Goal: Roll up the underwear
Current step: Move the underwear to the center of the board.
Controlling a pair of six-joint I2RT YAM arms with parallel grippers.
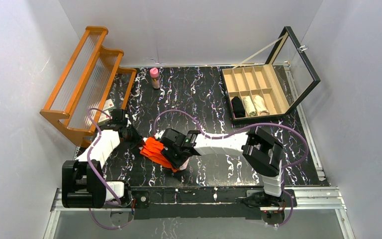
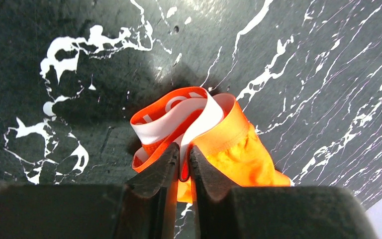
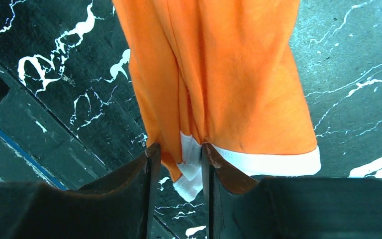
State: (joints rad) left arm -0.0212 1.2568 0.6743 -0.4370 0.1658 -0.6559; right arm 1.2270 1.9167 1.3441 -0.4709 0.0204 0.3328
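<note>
I'm looking at bright orange underwear [image 3: 219, 74] with white trim, sitting on a table [image 1: 204, 99] showing black marble with white veins; the rack [image 1: 87, 79] is glowing honey-orange.

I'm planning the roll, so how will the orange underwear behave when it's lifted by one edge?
Probably floppy: the orange underwear drapes in soft folds, so it should sag from any pinch. Its waistband stands in a loop, so it may spring back when rolled. The cloth looks thin, so it is likely light.
</note>
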